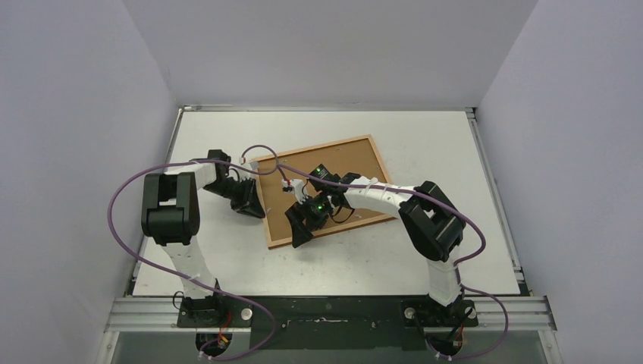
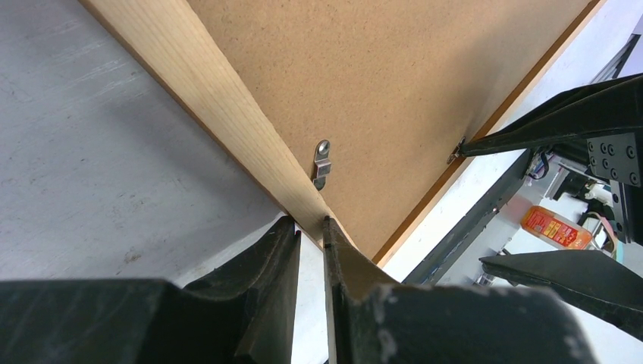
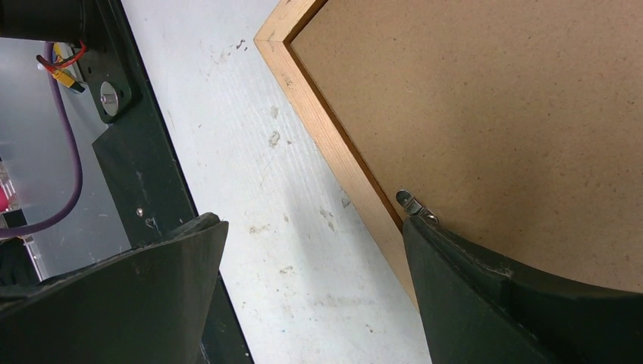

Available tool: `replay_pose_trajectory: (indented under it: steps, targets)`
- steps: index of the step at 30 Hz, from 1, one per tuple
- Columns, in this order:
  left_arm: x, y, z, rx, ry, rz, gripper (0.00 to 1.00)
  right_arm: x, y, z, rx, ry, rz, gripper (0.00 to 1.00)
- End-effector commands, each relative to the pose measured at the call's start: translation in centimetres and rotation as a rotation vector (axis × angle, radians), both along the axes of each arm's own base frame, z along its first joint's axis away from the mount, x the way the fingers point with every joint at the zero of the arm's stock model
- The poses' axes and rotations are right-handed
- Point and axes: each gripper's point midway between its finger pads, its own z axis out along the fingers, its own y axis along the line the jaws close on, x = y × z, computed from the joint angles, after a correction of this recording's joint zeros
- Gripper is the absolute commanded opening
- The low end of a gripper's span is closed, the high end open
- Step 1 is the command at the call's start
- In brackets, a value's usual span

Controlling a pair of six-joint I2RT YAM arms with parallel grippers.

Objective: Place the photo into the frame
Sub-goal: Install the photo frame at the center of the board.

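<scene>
Frame (image 2: pixel 208 91) lies back-up; left end effector (image 2: pixel 309 224) pinches its edge, probably steadying it; right end effector (image 3: pixel 312 224) gapes at a clip (image 3: pixel 415 205).

Grips the pale wood rail of the frame (image 2: pixel 220 114) between the dark fingers (image 2: pixel 277 258) of the left claw (image 2: pixel 311 227), jaws nearly together. Runs that rail diagonally from top left down to the pinch. Fills the upper right with brown backing (image 2: pixel 402 68), with a metal clip (image 2: pixel 321 163) just beside the rail. Sets one finger of the right claw (image 2: pixel 476 205), spread wide, at a second clip (image 2: pixel 456 150) on the far rail. Shows scuffed grey desk (image 2: pixel 91 174) at left and a blurred orange-labelled bottle (image 2: pixel 553 227) beyond at right.
</scene>
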Motion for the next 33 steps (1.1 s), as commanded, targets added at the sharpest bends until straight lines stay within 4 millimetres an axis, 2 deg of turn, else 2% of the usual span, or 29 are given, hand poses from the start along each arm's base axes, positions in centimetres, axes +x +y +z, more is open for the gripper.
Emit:
replay_pose_trajectory:
  steps: [1, 11, 22, 30, 33]
  targets:
    - [3.3, 0.5, -0.1, 0.049, -0.150, -0.012, 0.15, -1.4, -0.1, 1.5, 0.014, 0.015, 0.010, 0.89]
    - [4.1, 0.3, 0.3, 0.036, -0.162, 0.004, 0.15, -1.3, 1.5, 1.6, 0.054, 0.038, 0.018, 0.89]
    - [6.2, 0.3, 0.7, 0.041, -0.189, 0.031, 0.15, -2.9, 3.3, 1.5, 0.093, 0.084, 0.032, 0.88]
    - [7.6, 0.5, 0.5, 0.051, -0.200, 0.052, 0.14, -2.3, 4.2, 2.0, 0.118, 0.093, -0.008, 0.88]
    - [8.3, 0.4, 0.8, 0.044, -0.203, 0.058, 0.14, -1.2, 3.9, 2.2, 0.124, 0.089, -0.066, 0.88]
